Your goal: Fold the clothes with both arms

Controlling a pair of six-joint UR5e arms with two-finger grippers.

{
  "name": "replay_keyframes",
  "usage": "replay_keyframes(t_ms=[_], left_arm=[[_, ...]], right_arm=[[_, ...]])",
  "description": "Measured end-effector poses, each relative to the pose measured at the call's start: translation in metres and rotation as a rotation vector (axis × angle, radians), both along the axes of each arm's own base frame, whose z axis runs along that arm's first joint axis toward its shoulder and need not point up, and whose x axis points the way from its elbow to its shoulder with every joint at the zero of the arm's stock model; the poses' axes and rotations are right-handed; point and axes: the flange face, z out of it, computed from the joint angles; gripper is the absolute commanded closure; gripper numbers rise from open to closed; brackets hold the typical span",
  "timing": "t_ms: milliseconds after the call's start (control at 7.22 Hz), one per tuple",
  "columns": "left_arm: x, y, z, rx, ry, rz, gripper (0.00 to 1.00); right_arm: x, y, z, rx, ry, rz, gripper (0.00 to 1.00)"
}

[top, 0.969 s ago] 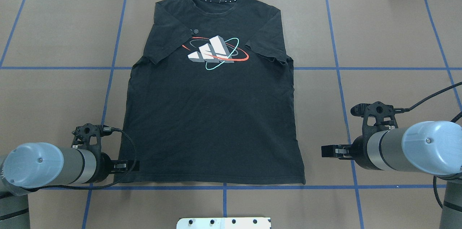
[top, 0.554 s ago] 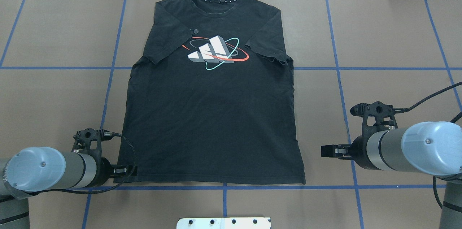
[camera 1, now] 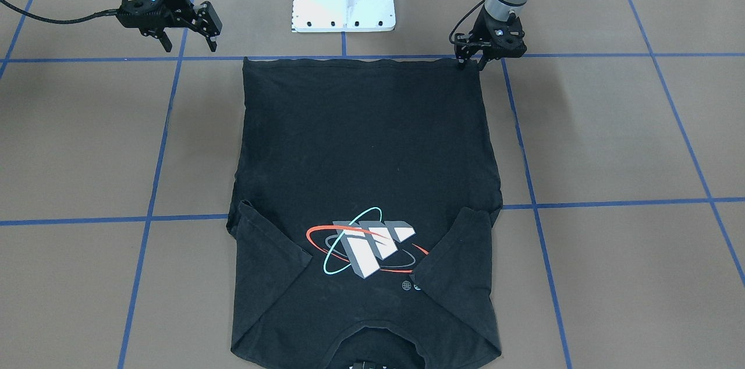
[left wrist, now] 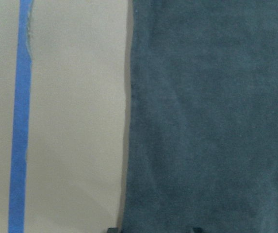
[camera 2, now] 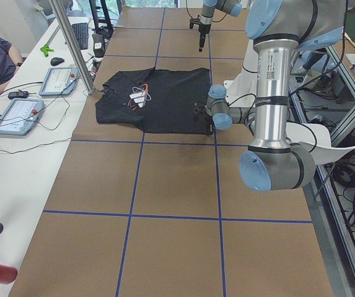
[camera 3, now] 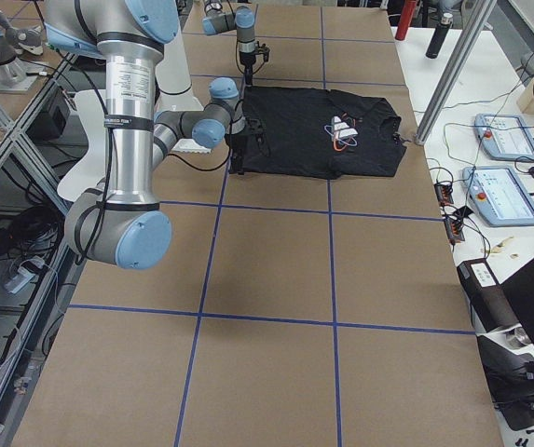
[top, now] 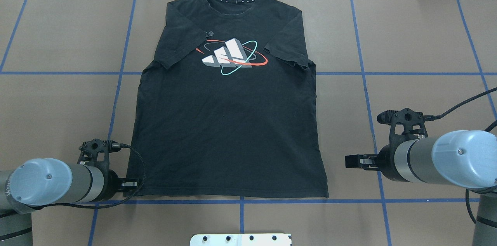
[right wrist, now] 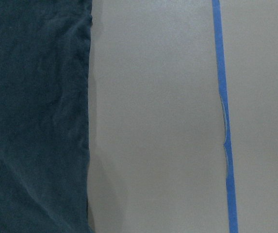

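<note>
Left claw [camera 1: 472, 64] has dropped back onto the T-shirt [top: 229, 129] at its near hem corner, prongs part-open astride the edge. It looks set to grasp, so a pinch should come next. Right claw [camera 1: 189, 42] hovers wide, just clear of the opposite corner. The T-shirt lies flat on the table [top: 407, 44], collar farthest.
</note>
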Motion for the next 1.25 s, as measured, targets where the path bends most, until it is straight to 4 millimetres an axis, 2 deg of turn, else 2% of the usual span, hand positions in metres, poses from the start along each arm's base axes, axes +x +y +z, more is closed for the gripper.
replay_keyframes(t_ms=[415, 831, 969, 1246], left_arm=[[-0.0045, 0.0017, 0.0059, -0.005, -0.011, 0.003, 0.49], [-0.0044, 0.0048, 0.0040, -0.006, -0.007, 0.011, 0.59], [-0.0039, 0.0060, 0.0032, -0.007, -0.005, 0.013, 0.60], [-0.0028, 0.0084, 0.0024, -0.007, -0.003, 0.019, 0.73]], right_arm=[[-0.0002, -0.0002, -0.0004, 0.000, -0.001, 0.000, 0.00], [-0.0003, -0.0003, -0.0004, 0.001, 0.000, 0.001, 0.00], [-0.0003, -0.0003, -0.0004, 0.001, 0.000, 0.001, 0.00], [-0.0003, -0.0003, 0.0003, 0.000, 0.001, 0.001, 0.00]])
